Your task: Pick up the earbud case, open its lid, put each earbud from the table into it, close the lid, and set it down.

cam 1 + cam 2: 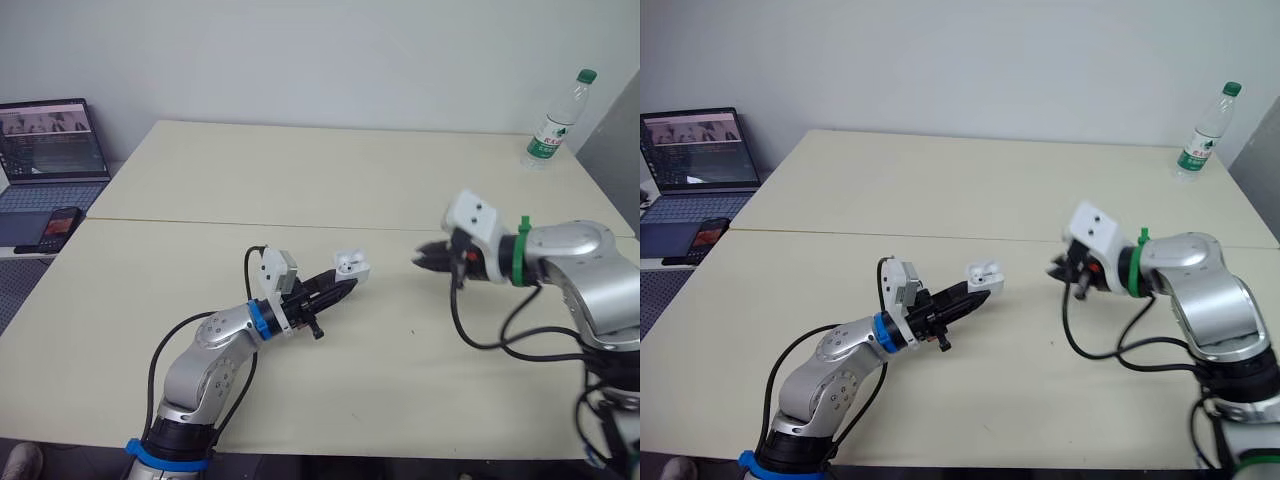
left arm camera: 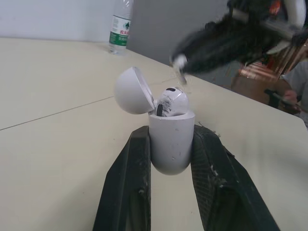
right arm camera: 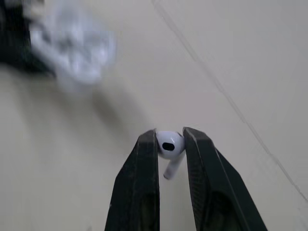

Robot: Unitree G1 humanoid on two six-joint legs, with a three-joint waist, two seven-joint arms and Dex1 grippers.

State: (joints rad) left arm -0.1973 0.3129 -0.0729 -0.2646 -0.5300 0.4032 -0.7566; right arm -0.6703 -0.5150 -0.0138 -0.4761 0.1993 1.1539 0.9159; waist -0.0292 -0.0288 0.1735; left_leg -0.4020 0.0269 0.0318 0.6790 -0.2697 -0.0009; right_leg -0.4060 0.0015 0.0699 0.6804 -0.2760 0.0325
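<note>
My left gripper [image 2: 169,144] is shut on the white earbud case [image 2: 171,139], held a little above the middle of the table [image 1: 180,180]. Its lid [image 2: 134,90] is hinged open and one earbud [image 2: 172,102] sits inside. The case [image 1: 351,265] is at the tips of the left fingers. My right gripper [image 3: 170,137] is shut on a second white earbud [image 3: 169,144], stem hanging down. That right gripper [image 1: 425,258] hovers above the table to the right of the case, a short gap away, pointing toward it.
A plastic water bottle [image 1: 557,119] stands at the far right corner. A laptop [image 1: 50,150] and a phone [image 1: 58,228] lie on a side surface at the far left. A seam [image 1: 200,223] runs across the table.
</note>
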